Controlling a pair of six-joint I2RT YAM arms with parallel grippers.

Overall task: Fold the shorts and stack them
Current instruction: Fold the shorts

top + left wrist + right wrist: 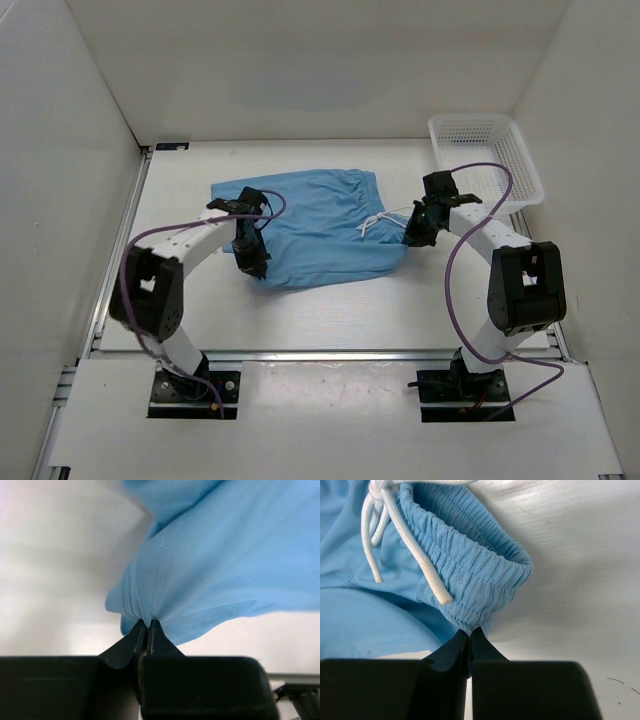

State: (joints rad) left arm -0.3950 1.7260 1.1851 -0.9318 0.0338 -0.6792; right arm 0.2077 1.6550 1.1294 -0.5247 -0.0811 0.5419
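The light sky-blue shorts lie spread across the middle of the table, waistband to the right with the white drawstring hanging out. My left gripper is shut on the shorts' near left leg hem; the pinched mesh fabric bunches at the tips. My right gripper is shut on the near end of the gathered waistband, with the fabric squeezed between the tips. The drawstring dangles beside it.
A white plastic mesh basket stands at the back right corner. White walls enclose the table on the left, back and right. Purple cables loop off both arms.
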